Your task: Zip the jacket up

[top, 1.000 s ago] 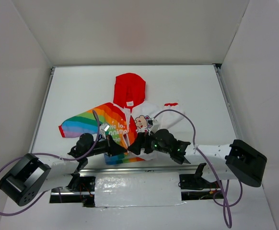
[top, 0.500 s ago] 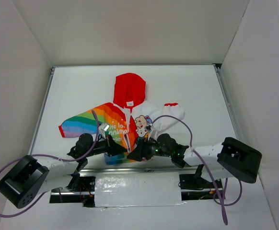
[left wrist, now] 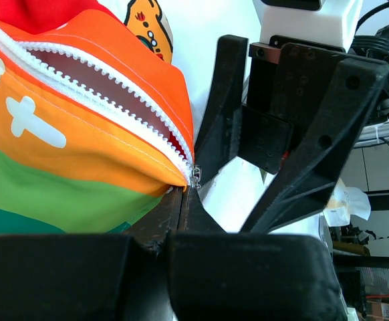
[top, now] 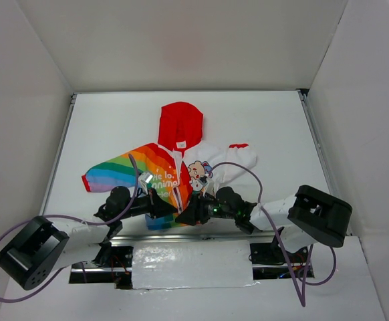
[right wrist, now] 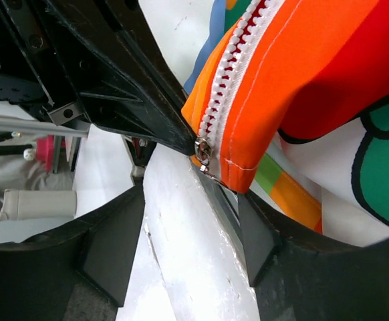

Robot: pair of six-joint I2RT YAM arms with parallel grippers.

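Observation:
The jacket lies flat mid-table, red hood pointing away, rainbow half on the left and white cartoon half on the right. Both grippers meet at its bottom hem. My left gripper is shut on the hem of the orange panel, just below the zipper's base. The white zipper teeth spread apart above that point. My right gripper is closing on the small metal zipper pull, which sits at the very bottom of the zipper.
White walls enclose the table on three sides, with a metal rail along the left edge. The jacket's rainbow sleeve stretches left and its white sleeve lies to the right. Purple cables loop over both arms.
The right arm's elbow has swung left and slightly away, uncovering more of the white sleeve. Its gripper moved nearer, toward the front edge. The left arm has stayed put.

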